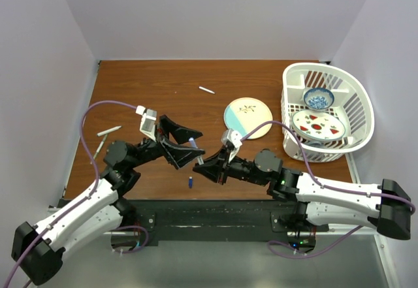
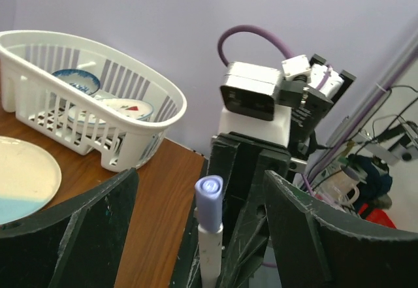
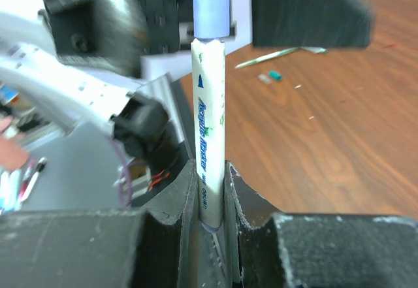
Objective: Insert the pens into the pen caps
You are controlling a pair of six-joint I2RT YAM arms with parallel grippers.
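the right gripper (image 3: 210,193) is clenched on a thin white pen with blue lettering (image 3: 208,125), held up over the brown wooden table (image 1: 144,98). its pale blue plastic cap (image 2: 209,200) sits on the tip, between the left gripper (image 1: 195,148) jaws, spread apart and gripping nothing.

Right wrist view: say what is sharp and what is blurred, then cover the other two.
Right wrist: pen sharp, print readable; left arm behind it blurred, far table softer. Left wrist: cap in focus, fingers dark and unlit, clutter at right soft. Top external: sharp, evenly lit, no glare.
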